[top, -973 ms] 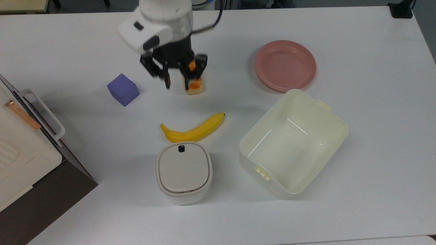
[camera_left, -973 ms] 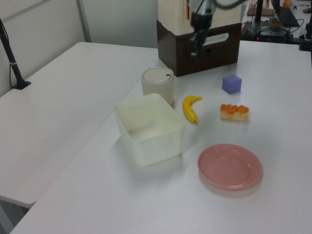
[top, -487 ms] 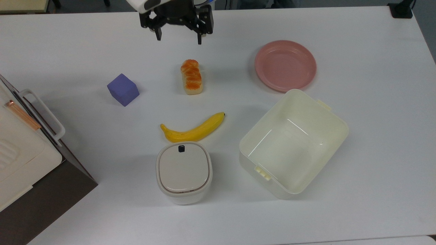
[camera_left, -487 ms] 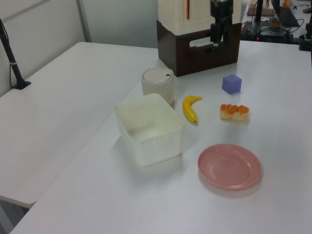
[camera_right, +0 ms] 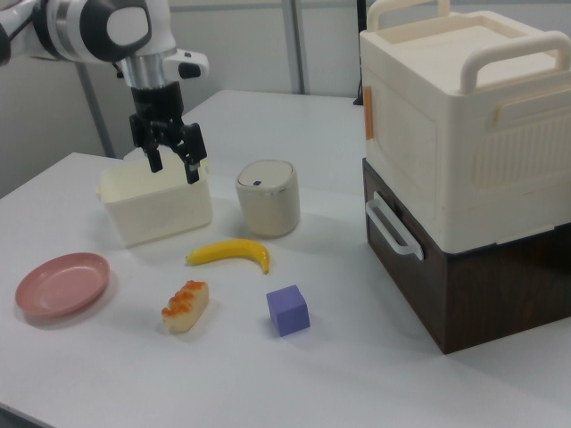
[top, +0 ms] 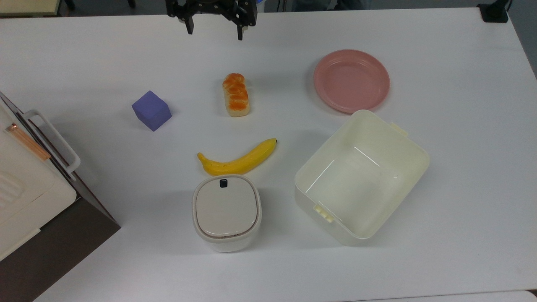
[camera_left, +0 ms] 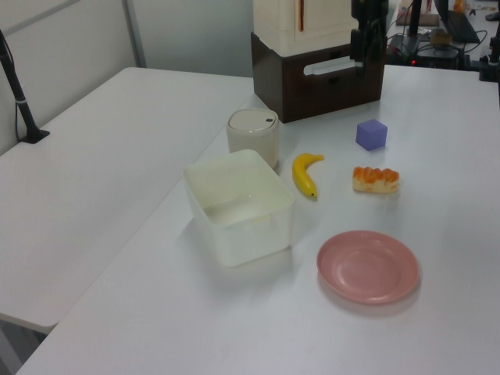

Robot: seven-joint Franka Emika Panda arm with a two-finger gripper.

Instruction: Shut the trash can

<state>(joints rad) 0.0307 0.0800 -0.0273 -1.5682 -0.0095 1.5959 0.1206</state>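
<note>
1. Surface: the white table (top: 440,235) spans the top view. Bare room lies along the bottom and right of the frame; table edges run close at the top and lower right.
2. Appliance stack (camera_right: 464,169): cream unit on a brown base, at the left edge of the top view. Its projecting handle (top: 54,142) would probably catch an arm swinging low on that side.
3. Cream tub (top: 361,176): open, lower right of centre in the top view, just beside the trash can. A descent drifting rightward could strike its rim.
4. Trash can (top: 227,213): lower centre of the top view. The beige lid (top: 226,206) appears flat and seated; further pressing may tip it.
5. Banana (top: 237,159): touching or nearly touching the can's upper edge; easily nudged.
6. Gripper (top: 214,26): top edge of the top view, fingers spread, empty, well apart from the can.
</note>
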